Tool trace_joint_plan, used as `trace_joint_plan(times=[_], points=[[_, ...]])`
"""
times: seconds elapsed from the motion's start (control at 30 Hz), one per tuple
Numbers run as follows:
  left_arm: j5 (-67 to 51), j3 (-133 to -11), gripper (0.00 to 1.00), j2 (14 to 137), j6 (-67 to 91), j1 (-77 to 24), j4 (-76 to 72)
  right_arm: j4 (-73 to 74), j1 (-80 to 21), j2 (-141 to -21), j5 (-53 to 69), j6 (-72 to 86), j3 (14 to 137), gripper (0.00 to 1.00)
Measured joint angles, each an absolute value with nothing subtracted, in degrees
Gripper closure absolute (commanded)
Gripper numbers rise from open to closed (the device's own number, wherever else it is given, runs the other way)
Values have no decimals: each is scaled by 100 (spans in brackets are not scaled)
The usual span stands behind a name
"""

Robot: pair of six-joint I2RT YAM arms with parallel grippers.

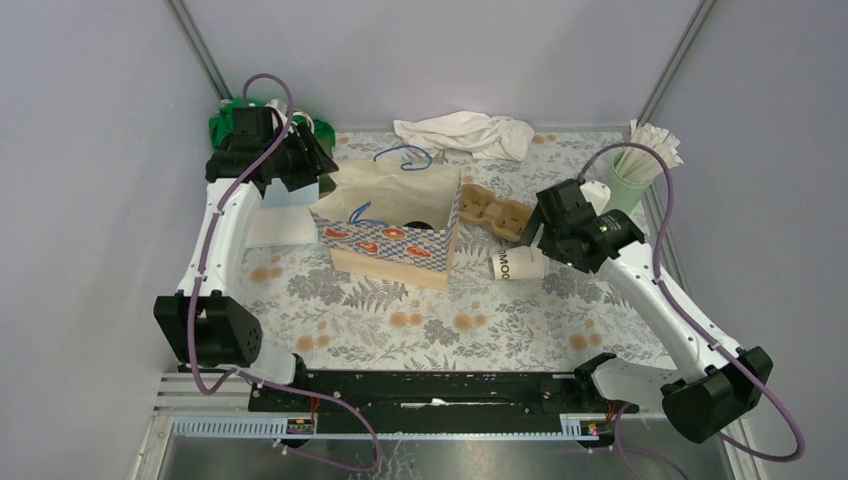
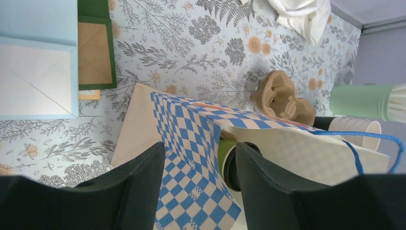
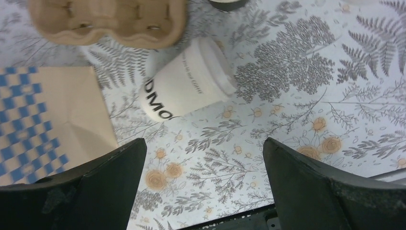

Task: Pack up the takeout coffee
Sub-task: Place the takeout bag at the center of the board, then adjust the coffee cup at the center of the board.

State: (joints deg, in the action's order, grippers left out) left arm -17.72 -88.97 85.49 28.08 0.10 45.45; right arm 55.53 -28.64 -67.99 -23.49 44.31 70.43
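Right gripper (image 3: pixel 203 143) fingers spread: one cream cup (image 3: pixel 186 86) lies ahead. Left gripper (image 2: pixel 201 149) fingers spread: one green cup (image 2: pixel 225 154) between them.

Overhead wide; both wrist views close, downward, sharing bag (image 3: pixel 48 110).

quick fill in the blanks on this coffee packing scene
1. The cream cup near the bag lies on its ____.
2. The bag's handles are ____.
3. The wrapped straws stand in a ____ tumbler.
4. The right tool hangs above the cream cup, jaws ____.
Missing words: side; blue; green; open.
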Motion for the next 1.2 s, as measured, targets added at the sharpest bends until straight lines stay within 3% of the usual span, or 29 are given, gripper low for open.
trace_joint_plan(times=[0.17,0.3,0.47,0.77,0.87,1.0,1.2], points=[[-1758,-8941,14,8440,2711,-12,4545,4971,-2318,-6615,-2080,4466,6101,5],[-1747,-9179,8,8285,2604,-12,4578,4473,-2097,-6698,-1835,4056,5861,8],[-1367,-9544,6,7769,2447,-701,4571,3817,-2097,-7081,-1645,3415,5815,1],[56,-9751,23,7363,2506,-4823,4327,3138,-2001,-7170,-1468,2880,5452,20],[620,-9736,34,7647,2585,-5909,4296,2967,-1811,-7015,-1321,2847,5308,25],[1004,-9594,49,8128,2777,-6740,4047,2875,-1470,-6755,-1074,2818,5172,33],[1208,-8508,54,8591,3170,-7314,3074,2665,-860,-6613,-460,2665,5048,37]])
